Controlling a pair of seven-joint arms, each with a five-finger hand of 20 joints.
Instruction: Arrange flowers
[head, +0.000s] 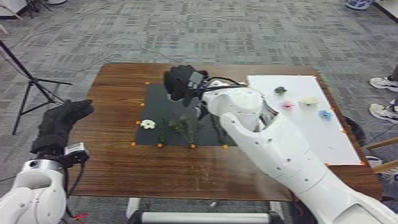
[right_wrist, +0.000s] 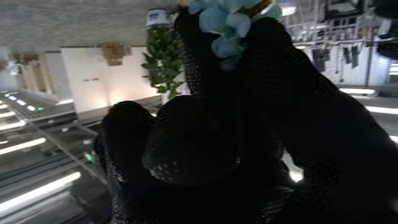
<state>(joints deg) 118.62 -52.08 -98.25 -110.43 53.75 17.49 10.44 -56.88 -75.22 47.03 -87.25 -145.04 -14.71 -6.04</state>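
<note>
In the head view my right hand (head: 181, 82) is over the far edge of the dark mat (head: 158, 105). The right wrist view shows this hand (right_wrist: 191, 155) with fingers and thumb pinching a light blue flower (right_wrist: 226, 22). On the mat lie a white flower (head: 147, 124) and green stems (head: 187, 131); the arm hides part of it. A white sheet (head: 320, 145) at the right bears a dark green piece (head: 280, 90), a pink flower (head: 288, 105), a cream flower (head: 308, 101) and a blue flower (head: 326, 115). My left hand (head: 64, 120) is at the table's left edge, its fingers extended.
The brown wooden table (head: 133, 172) has small orange markers around the mat. A black tripod (head: 34, 80) stands on the floor at the left. In the right wrist view a leafy plant (right_wrist: 163, 60) stands in the room behind the hand.
</note>
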